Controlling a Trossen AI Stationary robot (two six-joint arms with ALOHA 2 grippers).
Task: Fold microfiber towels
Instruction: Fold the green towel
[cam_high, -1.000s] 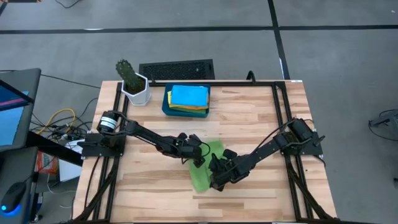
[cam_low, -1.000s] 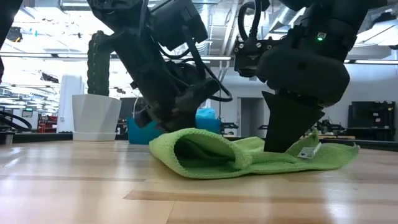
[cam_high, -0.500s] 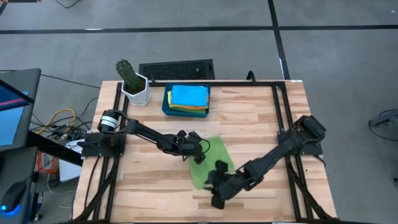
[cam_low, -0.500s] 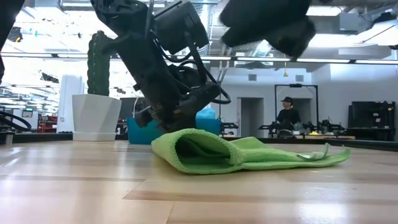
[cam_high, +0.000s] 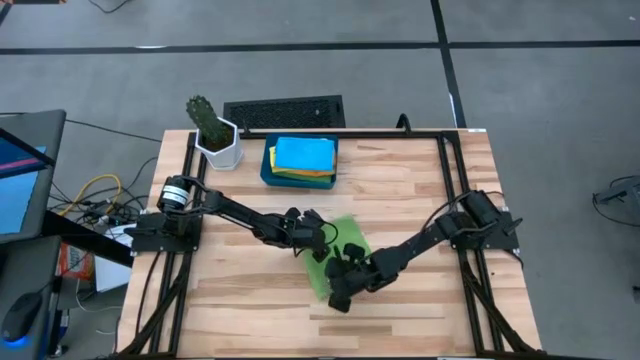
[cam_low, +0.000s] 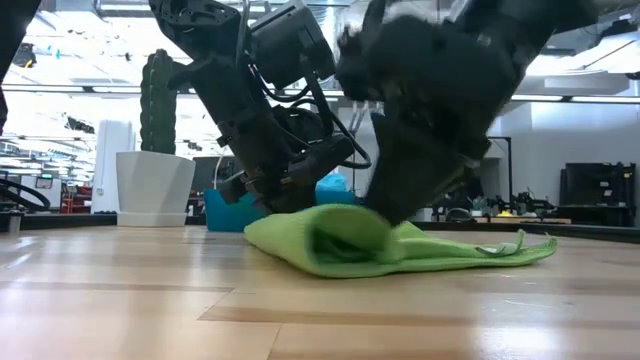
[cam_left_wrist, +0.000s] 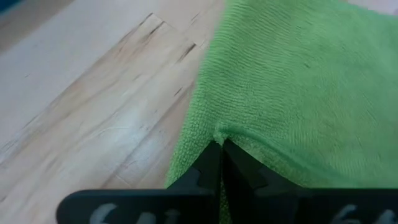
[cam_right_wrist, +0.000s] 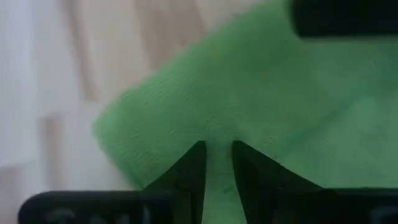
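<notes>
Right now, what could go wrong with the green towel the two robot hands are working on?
The left gripper is shut on an edge of the green towel; if it slips, the fold may fall open. The right gripper is moving just above the towel's folded end, fingers narrowly apart, and could drag or bunch the cloth. Both arms are crowded over it and might bump.

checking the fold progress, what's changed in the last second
The right gripper lifted off the green towel's right part, swung toward the table's front edge, then came back over the folded left end, fingers narrowing above the cloth. The towel's free end settled flatter. The left gripper stayed shut on the towel's edge; the tray of folded towels and the cactus pot did not move.
</notes>
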